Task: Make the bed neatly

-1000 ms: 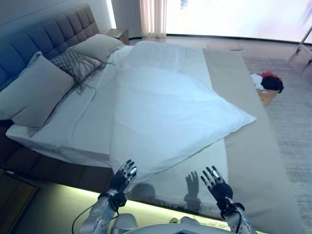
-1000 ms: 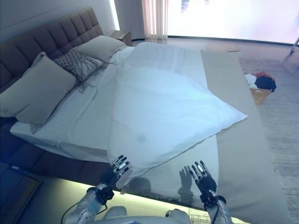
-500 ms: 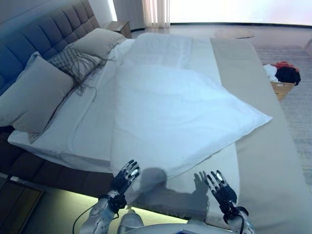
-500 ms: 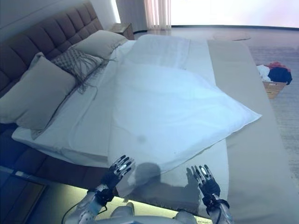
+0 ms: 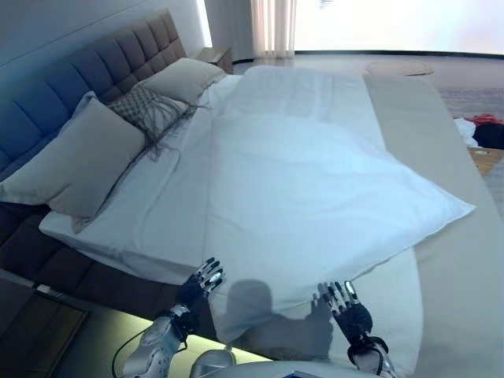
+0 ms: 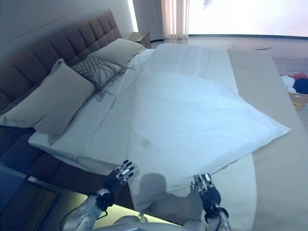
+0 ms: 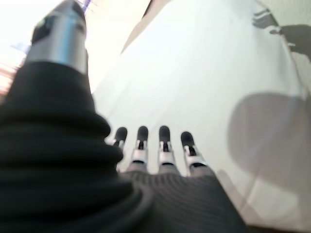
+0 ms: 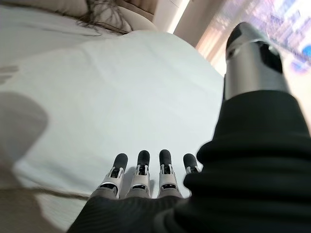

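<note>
Head views: the white duvet (image 5: pixel 315 197) lies skewed across the bed (image 5: pixel 441 157), one corner pointing to 3 o'clock at mid-bed, its near edge hanging over the bedside at 6 o'clock. The beige cover of the bed is bare along the 3 o'clock side. At 10 o'clock a large beige pillow (image 5: pixel 79 161), a fringed grey cushion (image 5: pixel 146 106) and a second beige pillow (image 5: pixel 181 77) lean against the tufted headboard (image 5: pixel 87 75). A white sheet (image 5: pixel 142 213) shows between the pillows and the duvet.

The left hand (image 5: pixel 197 287) is at 7 o'clock, just beside the duvet's near-left edge; the right hand (image 6: pixel 206 189) is at 5 o'clock, over the near edge. Contact cannot be confirmed from above.

The wrist views add what the head views lack: the left hand's fingers (image 7: pixel 163 145) and the right hand's fingers (image 8: pixel 141 170) are straight and spread, released, grasping nothing, with the duvet lying past them.

A box of clothes (image 5: pixel 484 142) stands on the floor at 3 o'clock, apart from the bed.
</note>
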Controlling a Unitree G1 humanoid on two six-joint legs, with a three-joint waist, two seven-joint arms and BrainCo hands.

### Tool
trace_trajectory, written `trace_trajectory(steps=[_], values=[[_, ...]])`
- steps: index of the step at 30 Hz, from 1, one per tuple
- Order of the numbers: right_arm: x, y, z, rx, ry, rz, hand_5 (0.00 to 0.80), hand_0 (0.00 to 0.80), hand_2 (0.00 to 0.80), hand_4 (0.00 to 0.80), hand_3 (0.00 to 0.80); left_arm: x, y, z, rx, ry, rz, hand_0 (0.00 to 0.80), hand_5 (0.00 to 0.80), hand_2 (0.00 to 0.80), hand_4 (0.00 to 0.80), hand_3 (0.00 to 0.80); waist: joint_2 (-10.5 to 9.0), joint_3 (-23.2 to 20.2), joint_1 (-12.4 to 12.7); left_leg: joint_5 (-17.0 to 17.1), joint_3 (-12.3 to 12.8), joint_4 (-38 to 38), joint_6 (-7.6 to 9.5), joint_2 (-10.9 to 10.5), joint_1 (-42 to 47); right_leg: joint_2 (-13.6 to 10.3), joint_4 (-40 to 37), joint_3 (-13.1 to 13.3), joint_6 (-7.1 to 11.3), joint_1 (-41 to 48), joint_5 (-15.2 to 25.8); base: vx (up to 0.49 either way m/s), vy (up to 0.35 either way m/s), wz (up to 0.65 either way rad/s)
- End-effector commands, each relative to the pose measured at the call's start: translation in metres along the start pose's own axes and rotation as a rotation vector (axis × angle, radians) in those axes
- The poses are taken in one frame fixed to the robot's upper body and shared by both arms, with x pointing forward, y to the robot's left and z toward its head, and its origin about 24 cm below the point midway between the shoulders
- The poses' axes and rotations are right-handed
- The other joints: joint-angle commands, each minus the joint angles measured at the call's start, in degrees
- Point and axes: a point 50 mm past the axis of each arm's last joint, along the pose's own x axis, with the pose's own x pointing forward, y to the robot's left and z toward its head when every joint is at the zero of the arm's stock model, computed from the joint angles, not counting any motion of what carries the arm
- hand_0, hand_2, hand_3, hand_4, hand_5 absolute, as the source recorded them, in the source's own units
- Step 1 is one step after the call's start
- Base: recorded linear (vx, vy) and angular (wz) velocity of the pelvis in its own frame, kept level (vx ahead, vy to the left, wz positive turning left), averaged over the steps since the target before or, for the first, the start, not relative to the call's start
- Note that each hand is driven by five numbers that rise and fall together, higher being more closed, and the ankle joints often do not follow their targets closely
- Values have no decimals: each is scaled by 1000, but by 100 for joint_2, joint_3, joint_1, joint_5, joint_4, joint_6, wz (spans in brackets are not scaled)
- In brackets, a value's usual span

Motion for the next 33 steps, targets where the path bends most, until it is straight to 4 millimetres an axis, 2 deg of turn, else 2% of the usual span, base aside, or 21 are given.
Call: trace_trajectory(steps=[1,4,5,8,12,14,15,16,18,20,22,27,33], values=[[10,-1,7,40,-67,-30,0,0,0,0,0,10,0,45,85,-139,-5,0,0,0,0,0,-264,-17,251,-121,-193,159,518,64,-105,-231,-1683,-52,321,275,2677,44,-71,-3],[20,-14,11,91,-41,-94,0,0,0,0,0,18,-1,53,95,-138,-2,0,0,0,0,0,-384,17,336,-351,-105,263,525,16,19,-263,-2138,-191,433,189,2960,74,-117,-4],[21,-17,11,122,-31,-96,0,0,0,0,0,19,0,54,95,-136,-3,0,0,0,0,0,-405,43,344,-427,-96,307,544,13,65,-273,-2151,-159,468,138,3016,117,-109,-11],[21,-28,12,181,-1,-102,0,0,0,0,0,20,1,52,97,-120,-5,0,0,0,0,0,-426,78,404,-522,-88,537,533,100,57,-160,-2225,-152,494,257,2887,143,-115,-13],[18,-40,6,240,17,-153,0,0,0,0,0,17,-1,46,100,-98,-31,0,0,0,0,0,-508,209,571,-535,47,771,378,423,48,-76,-2220,-442,545,462,2794,165,-113,6],[21,-39,8,292,1,-156,0,0,0,0,0,20,-5,49,116,-103,-56,0,0,0,0,0,-540,331,644,-478,107,839,310,563,-95,-62,-2207,-600,555,455,2790,-77,-114,22],[27,-34,15,326,-29,-137,0,0,0,0,0,25,-13,58,131,-123,-96,0,0,0,0,0,-536,445,708,-451,135,946,261,667,-373,-77,-2178,-736,537,345,2776,-206,-69,28],[31,-29,23,336,-54,-123,0,0,0,0,0,29,-18,63,138,-138,-124,0,0,0,0,0,-471,480,746,-595,45,1029,214,716,-517,-54,-2130,-704,605,279,2691,-324,13,39],[39,-22,39,347,-101,-98,0,0,0,0,0,36,-30,73,149,-159,-170,0,0,0,0,0,-374,583,811,-601,-68,1189,215,689,-907,-192,-1981,-759,577,2,2684,-209,103,24],[42,-21,48,368,-113,-111,0,0,0,0,0,38,-35,71,160,-145,-180,0,0,0,0,0,-294,695,820,-646,-150,1492,244,655,-1096,-384,-1651,-731,568,-196,2682,73,102,6],[37,-32,44,401,-87,-164,0,0,0,0,0,35,-32,62,164,-108,-156,0,0,0,0,0,-287,747,805,-631,-166,1715,276,635,-1093,-484,-1454,-705,575,-184,2711,332,58,14],[5,-73,13,444,-9,-273,0,0,0,0,0,14,-23,35,155,-17,-85,0,0,0,0,0,-343,723,816,-838,-119,2212,353,683,-851,-500,-1292,-733,633,284,2637,379,-41,3],[-30,-104,-6,454,0,-334,0,0,0,0,0,-7,-19,6,123,43,-54,0,0,0,0,0,-313,646,709,-1121,-132,2854,469,707,-918,-648,-785,-685,566,343,2432,205,32,3]])
